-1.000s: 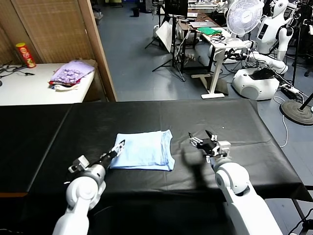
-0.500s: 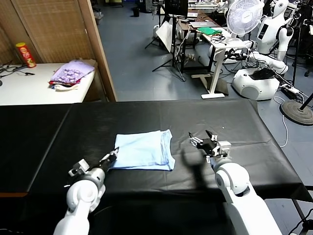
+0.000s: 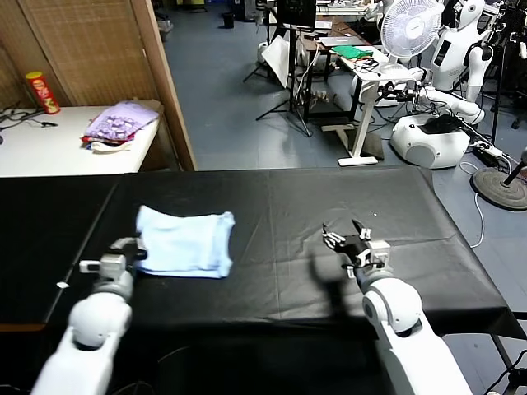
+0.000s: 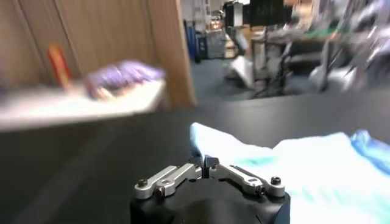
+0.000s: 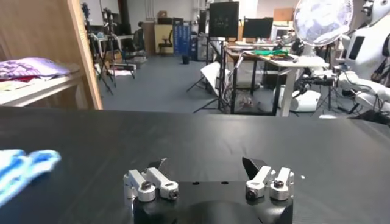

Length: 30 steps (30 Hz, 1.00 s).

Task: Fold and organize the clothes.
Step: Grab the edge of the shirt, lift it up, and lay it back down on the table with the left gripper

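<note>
1. Left end effector point(image 3: 138, 253) is pinched tight on the near-left edge of the folded light-blue T-shirt point(image 3: 185, 243), which lies on the black table point(image 3: 329, 206), left of centre.
2. Right end effector point(image 3: 346, 234) hovers well off to the right, fingers spread wide, gripping nothing.
3. Left wrist view catches the tips meeting at the cloth's corner; the head view can't resolve that.
4. Count: one T-shirt, two end effectors, one purple fabric pile point(image 3: 122, 121) on the far white table.
</note>
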Available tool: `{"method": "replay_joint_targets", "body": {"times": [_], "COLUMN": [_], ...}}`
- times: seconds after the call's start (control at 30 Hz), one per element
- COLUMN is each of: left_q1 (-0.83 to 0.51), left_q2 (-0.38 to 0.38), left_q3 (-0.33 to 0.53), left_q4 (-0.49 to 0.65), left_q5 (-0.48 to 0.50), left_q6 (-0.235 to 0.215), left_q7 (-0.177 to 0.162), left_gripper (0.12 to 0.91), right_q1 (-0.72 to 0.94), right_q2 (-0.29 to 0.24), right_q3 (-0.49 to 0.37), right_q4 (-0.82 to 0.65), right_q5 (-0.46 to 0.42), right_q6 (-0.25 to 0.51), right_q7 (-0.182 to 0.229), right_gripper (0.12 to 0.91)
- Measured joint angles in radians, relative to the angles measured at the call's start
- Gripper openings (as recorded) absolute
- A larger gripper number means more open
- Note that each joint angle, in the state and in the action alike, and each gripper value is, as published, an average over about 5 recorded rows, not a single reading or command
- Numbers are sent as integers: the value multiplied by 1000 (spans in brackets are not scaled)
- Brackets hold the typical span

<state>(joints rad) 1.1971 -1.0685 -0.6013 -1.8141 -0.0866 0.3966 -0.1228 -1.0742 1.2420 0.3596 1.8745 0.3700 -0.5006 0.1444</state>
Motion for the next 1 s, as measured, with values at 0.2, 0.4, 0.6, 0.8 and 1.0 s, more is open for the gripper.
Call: {"method": "replay_joint_targets", "body": {"times": [0.2, 0.4, 0.6, 0.8, 1.0], "left_q1": [19, 10, -27, -43, -30], "left_q2": [175, 179, 33, -124, -198], "left_q3": [-51, 15, 188, 322, 390], "left_q4": [-44, -162, -190, -120, -76], "left_q5": [127, -62, -193, -172, -189], "left_q6": [40, 100, 21, -54, -194], "left_q7": [4, -59, -18, -2, 59], "left_gripper": [140, 140, 140, 161, 444], "right_q1": [-9, -32, -61, -66, -25], "right_q2": [3, 1, -9, -16, -16], "right_q3": [-3, 3, 10, -5, -56], "right_q4": [10, 24, 34, 43, 17], "right_q5": [0, -5, -12, 17, 111], "right_q6": [0, -2, -2, 0, -17], "right_q7": [-2, -4, -16, -55, -76], "right_gripper": [798, 798, 798, 798, 798]}}
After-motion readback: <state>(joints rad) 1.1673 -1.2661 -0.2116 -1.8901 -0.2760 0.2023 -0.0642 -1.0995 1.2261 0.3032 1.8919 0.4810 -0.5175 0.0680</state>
